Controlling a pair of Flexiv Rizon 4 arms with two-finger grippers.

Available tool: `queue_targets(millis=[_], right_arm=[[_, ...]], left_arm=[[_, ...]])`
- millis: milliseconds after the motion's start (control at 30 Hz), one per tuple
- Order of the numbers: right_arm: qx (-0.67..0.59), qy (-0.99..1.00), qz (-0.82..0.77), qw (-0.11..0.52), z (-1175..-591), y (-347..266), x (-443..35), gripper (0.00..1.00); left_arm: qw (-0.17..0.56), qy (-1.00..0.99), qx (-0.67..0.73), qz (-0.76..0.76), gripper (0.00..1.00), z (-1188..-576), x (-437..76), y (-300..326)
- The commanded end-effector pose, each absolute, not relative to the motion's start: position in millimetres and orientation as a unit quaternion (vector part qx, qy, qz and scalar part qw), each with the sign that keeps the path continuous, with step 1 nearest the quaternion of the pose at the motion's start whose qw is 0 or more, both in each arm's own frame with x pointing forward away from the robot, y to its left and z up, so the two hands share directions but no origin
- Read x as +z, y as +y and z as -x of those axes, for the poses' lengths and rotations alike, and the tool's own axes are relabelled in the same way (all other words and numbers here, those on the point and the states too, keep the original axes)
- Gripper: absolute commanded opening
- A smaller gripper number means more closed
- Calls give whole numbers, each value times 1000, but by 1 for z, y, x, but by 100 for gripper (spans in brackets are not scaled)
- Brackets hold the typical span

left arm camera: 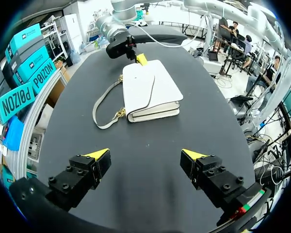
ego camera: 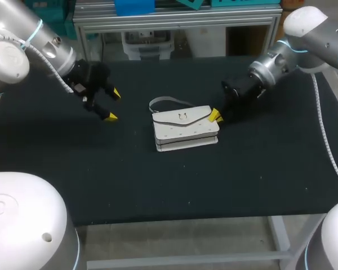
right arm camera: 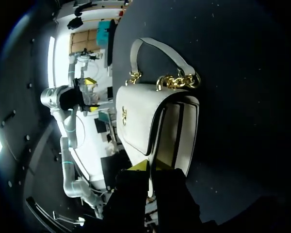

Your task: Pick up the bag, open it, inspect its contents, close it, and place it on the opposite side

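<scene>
A white handbag (ego camera: 183, 128) with a flap and a pale strap (ego camera: 164, 102) lies flat at the middle of the black table (ego camera: 158, 185). My right gripper (ego camera: 216, 116) is at the bag's right edge. In the right wrist view, the right gripper (right arm camera: 146, 169) is shut on the edge of the bag's front panel, with a thin white sliver between its fingers. Gold chain links (right arm camera: 177, 80) join the strap to the bag. My left gripper (ego camera: 110, 105) hovers open to the left of the bag, holding nothing. In the left wrist view, the left gripper (left arm camera: 145, 155) has the bag (left arm camera: 150, 90) well ahead of it.
Bare black tabletop surrounds the bag on all sides. The table's front edge (ego camera: 174, 216) runs along the near side. In the left wrist view the strap (left arm camera: 103, 104) loops out beside the bag, toward the table's back edge.
</scene>
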State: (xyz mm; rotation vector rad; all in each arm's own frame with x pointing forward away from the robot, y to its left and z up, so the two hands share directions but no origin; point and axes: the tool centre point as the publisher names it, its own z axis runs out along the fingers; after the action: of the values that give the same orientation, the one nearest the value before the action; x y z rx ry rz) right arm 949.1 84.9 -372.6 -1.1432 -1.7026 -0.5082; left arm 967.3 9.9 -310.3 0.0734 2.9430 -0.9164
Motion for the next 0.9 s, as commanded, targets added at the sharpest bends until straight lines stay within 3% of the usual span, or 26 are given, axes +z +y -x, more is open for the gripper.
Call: queue_targets(millis=[33, 900], right_arm=[[-265, -694, 541, 395, -931, 96, -366, 0], [-282, -672, 556, 400, -929, 132, -386, 0]], left_arm=[[29, 954, -298, -24, 100, -968, -311, 10], [29, 954, -298, -24, 100, -968, -311, 10]])
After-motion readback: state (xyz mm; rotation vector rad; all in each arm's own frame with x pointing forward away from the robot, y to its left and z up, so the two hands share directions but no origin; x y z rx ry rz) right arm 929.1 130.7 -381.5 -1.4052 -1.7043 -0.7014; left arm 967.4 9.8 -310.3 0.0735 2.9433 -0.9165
